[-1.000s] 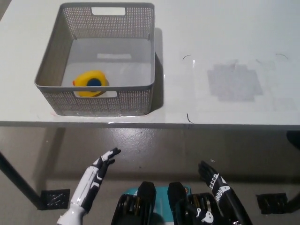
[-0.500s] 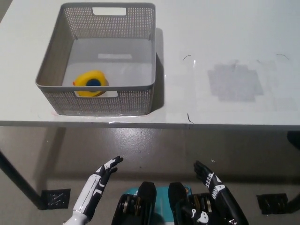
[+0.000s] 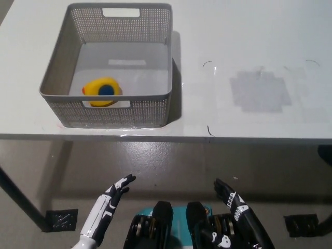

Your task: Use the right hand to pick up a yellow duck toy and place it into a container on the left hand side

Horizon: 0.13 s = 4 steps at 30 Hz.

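Head view: yellow duck toy lies inside grey mesh container, against its near wall, at 10 o'clock in frame on the white table; right hand at 5 o'clock, below table edge, fingers spread, holding nothing; left hand at 7 o'clock, fingers extended and apart, empty, resting low.
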Tool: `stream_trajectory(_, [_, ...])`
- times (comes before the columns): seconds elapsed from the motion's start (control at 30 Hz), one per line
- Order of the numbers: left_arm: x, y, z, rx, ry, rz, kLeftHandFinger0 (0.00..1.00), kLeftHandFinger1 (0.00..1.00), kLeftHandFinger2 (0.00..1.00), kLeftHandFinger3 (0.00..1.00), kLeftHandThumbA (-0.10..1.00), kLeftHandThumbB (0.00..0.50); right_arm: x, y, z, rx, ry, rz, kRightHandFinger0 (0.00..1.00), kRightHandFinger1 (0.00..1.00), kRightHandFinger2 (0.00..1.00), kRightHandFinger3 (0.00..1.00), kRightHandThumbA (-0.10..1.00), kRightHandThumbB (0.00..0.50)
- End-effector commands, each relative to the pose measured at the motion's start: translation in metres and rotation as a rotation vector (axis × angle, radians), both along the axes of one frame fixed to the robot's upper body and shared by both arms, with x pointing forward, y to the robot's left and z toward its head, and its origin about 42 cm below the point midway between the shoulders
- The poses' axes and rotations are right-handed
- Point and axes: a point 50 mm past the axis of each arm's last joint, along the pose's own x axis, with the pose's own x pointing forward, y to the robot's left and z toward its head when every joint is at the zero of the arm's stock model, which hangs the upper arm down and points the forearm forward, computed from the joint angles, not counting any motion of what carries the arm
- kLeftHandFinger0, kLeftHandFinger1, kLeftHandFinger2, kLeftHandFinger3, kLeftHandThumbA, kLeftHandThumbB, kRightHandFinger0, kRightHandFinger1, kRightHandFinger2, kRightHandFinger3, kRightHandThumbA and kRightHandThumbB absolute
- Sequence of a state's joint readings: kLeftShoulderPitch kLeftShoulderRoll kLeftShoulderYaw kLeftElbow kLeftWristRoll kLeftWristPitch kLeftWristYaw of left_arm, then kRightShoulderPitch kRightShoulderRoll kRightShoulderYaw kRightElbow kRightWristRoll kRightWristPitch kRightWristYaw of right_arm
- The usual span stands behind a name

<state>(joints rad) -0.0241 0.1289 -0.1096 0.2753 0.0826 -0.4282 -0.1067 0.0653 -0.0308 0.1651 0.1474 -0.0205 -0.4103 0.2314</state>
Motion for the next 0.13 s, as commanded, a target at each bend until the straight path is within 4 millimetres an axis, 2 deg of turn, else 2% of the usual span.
stream_trajectory(0.0, [0.0020, 0.0066, 0.0119, -0.011, -0.075, 0.019, 1.00, 1.00, 1.00, 1.00, 1.00, 0.500, 0.0017, 0.0003, 0.0103, 0.005, -0.084, 0.000, 1.00, 1.00, 1.00, 1.00, 1.00, 0.347])
stream_trajectory(0.1, [0.0011, 0.0071, 0.0120, -0.008, -0.077, 0.024, 1.00, 1.00, 1.00, 1.00, 1.00, 0.500, 0.0013, 0.0009, 0.0104, 0.002, -0.085, 0.002, 1.00, 1.00, 1.00, 1.00, 1.00, 0.347])
